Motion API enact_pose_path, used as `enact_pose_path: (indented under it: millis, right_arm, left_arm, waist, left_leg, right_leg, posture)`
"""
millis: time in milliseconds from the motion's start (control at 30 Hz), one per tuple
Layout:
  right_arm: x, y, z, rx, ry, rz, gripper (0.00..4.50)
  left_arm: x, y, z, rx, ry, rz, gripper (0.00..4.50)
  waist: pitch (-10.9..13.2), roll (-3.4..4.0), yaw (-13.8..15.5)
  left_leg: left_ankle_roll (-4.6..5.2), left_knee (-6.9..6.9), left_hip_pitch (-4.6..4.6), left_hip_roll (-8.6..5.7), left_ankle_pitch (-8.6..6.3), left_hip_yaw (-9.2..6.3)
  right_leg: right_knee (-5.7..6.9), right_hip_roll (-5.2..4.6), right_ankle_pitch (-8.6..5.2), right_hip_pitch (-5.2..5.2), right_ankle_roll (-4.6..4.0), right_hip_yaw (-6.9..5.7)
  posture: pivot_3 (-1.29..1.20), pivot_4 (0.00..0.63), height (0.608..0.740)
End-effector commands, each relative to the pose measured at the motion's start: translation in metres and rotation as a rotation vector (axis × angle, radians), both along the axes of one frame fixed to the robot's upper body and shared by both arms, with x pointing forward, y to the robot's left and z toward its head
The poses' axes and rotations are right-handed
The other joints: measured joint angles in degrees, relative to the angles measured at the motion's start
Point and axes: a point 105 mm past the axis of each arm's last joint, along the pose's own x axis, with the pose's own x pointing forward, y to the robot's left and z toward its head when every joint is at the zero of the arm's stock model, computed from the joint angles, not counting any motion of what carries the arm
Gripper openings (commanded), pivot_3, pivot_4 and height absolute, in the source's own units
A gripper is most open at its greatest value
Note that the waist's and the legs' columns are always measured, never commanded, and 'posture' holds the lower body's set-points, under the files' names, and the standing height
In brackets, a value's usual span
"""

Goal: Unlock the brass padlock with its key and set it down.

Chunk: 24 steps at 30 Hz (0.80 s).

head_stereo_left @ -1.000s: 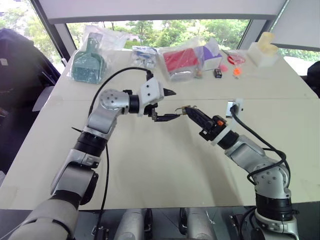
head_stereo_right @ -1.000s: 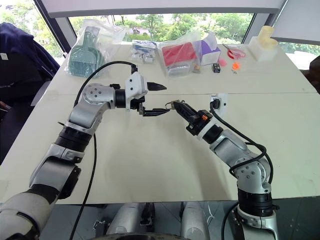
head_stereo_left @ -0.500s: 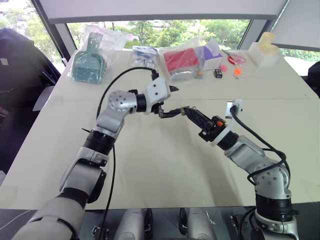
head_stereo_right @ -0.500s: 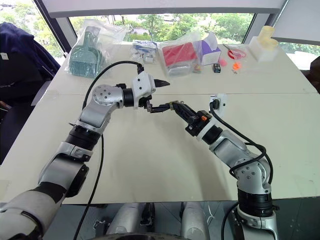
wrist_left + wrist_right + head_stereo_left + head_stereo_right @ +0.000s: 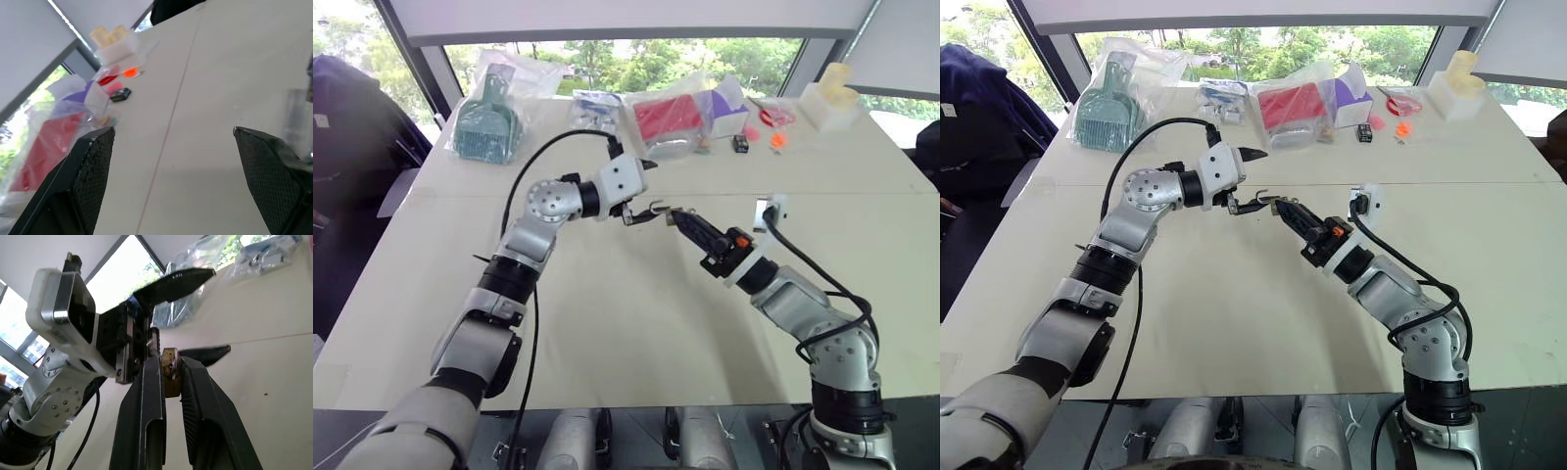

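Observation:
The brass padlock [image 5: 170, 373] is small and yellowish, and my right gripper [image 5: 166, 363] is shut on it, holding it in the air above the table's middle. A thin silvery part rises from it toward my left gripper [image 5: 649, 193]. That gripper is open, its black fingers [image 5: 93, 161] spread wide beside the tip of the right gripper [image 5: 1279, 206]. One finger is above the lock and the other just beyond it; I cannot tell whether either touches it. The key is too small to make out.
Along the table's far edge lie a bagged teal brush set [image 5: 485, 125], a bagged red pack [image 5: 666, 119], a purple box [image 5: 725, 104], a small black box [image 5: 740, 143], orange bits [image 5: 776, 140] and a white block [image 5: 830, 101]. A white cable bracket [image 5: 771, 209] sits on the right arm.
My left gripper has moved right and farther away toward the right gripper's tip and rolled, staying open. The right gripper has kept still with the padlock.

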Motion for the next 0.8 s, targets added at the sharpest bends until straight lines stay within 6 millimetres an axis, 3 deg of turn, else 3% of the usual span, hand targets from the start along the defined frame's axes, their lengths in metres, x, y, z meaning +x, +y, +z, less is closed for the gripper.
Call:
enact_pose_path:
  millis: [33,233,367,533,667,800]
  right_arm:
    - [-0.006,0.005,0.011,0.023,-0.043,0.025,0.08]
    - [-0.005,0.004,0.011,0.031,-0.037,0.018,0.08]
    - [-0.002,-0.001,0.006,0.033,-0.006,-0.016,0.08]
    - [0.005,-0.01,-0.034,-0.073,0.172,-0.075,0.08]
    - [0.012,-0.017,-0.061,-0.043,0.335,-0.122,0.08]
    - [0.021,-0.024,-0.072,0.011,0.42,-0.177,0.08]
  left_arm:
    - [-0.002,-0.004,0.018,-0.039,-0.071,-0.008,3.99]
    - [-0.001,0.001,0.006,-0.002,-0.032,0.001,3.99]
    - [0.011,0.022,-0.012,0.049,0.067,0.083,3.99]
    - [0.012,0.056,-0.027,0.054,0.244,0.141,3.99]
    - [-0.023,0.067,-0.035,0.051,0.426,0.022,3.99]
    - [-0.052,0.07,-0.044,0.071,0.506,-0.023,3.99]
  waist:
    - [0.0,0.0,0.0]
    - [0.0,0.0,-0.1]
    - [0.0,0.0,-0.1]
    - [0.0,0.0,-0.2]
    - [0.0,0.0,-0.5]
    - [0.0,0.04,-0.6]
  left_leg:
    - [0.0,0.0,0.0,0.0,0.0,0.0]
    - [0.0,0.0,0.0,0.0,0.0,0.0]
    - [0.0,0.0,0.01,0.0,0.0,0.0]
    - [-0.01,0.0,0.01,0.01,0.01,0.01]
    - [-0.3,-0.02,-0.02,0.02,0.16,0.02]
    - [-0.37,-0.03,-0.03,0.03,0.2,0.02]
  right_leg:
    - [0.0,-0.01,0.0,0.0,0.0,0.0]
    - [0.0,0.0,0.0,0.0,0.0,0.0]
    - [0.01,0.0,0.0,0.0,0.0,0.0]
    - [0.03,0.01,0.0,-0.01,0.0,0.0]
    - [0.02,-0.01,-0.01,-0.07,-0.01,0.0]
    - [0.02,-0.01,-0.04,-0.09,-0.07,0.01]
  posture:
    - [0.0,0.15,0.735]
    - [0.0,0.15,0.735]
    - [0.0,0.15,0.735]
    - [0.0,0.15,0.735]
    - [0.0,0.15,0.735]
    - [0.0,0.15,0.735]
